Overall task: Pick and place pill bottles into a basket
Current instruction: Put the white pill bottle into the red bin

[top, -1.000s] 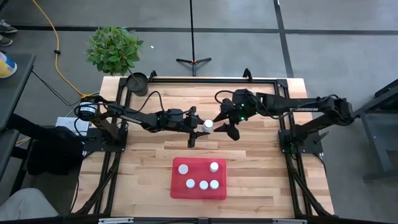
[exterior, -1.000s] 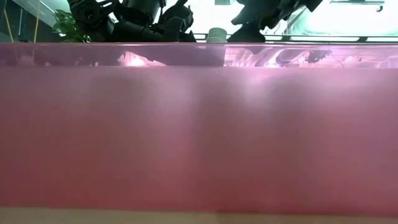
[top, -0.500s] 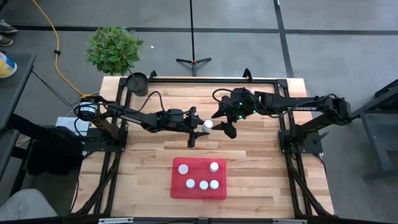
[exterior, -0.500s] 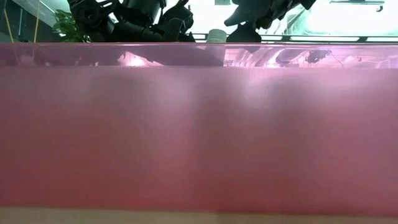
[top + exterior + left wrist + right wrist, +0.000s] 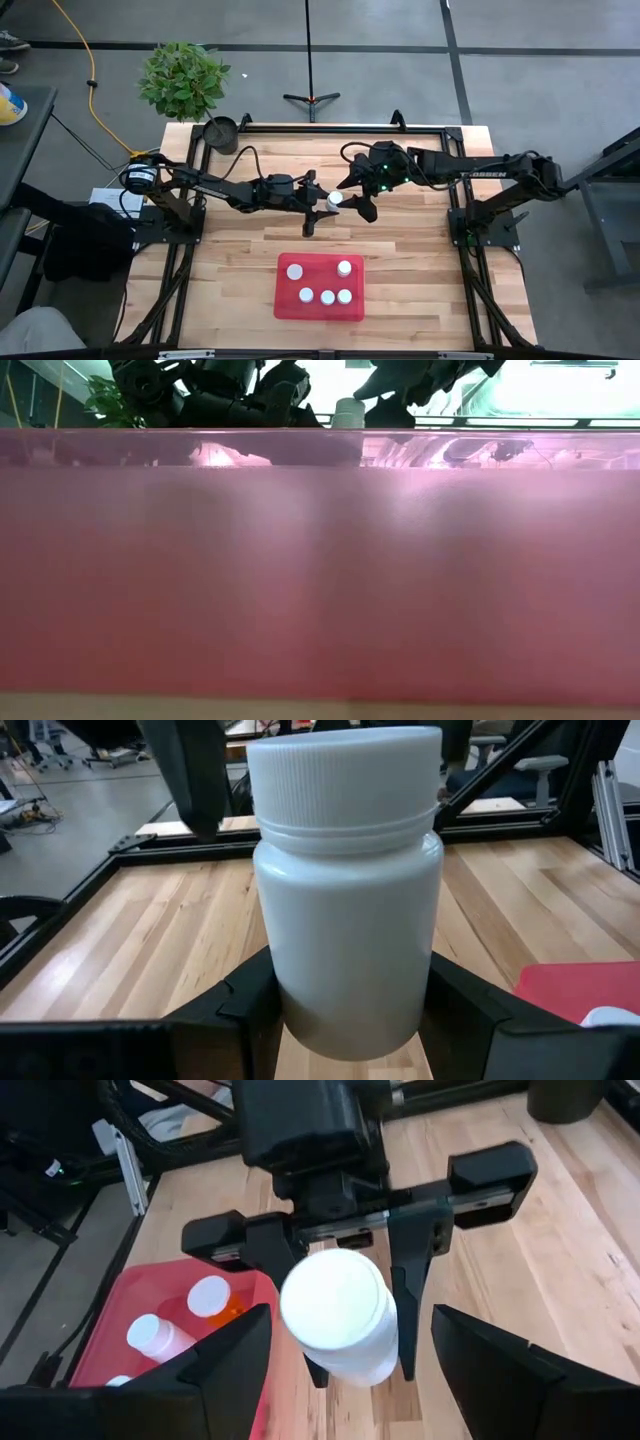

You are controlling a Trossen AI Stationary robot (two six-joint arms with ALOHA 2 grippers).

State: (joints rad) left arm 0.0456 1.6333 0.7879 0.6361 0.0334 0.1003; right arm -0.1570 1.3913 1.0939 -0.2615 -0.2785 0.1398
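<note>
The left tool (image 5: 322,201) is clamped on a white pill bottle (image 5: 334,200), holding it upright above the tabletop (image 5: 420,250), beyond the far edge of the red basket (image 5: 356,307). The right tool (image 5: 350,1360) stands spread wide, one finger on each side of that bottle without touching it. Five more pill bottles (image 5: 326,296) stand inside the basket.

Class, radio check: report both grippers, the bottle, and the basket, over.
Left gripper shut on white pill bottle, held upright above the table. Right gripper open, fingers either side of the cap. Red basket holds five bottles. Nothing in the way.
</note>
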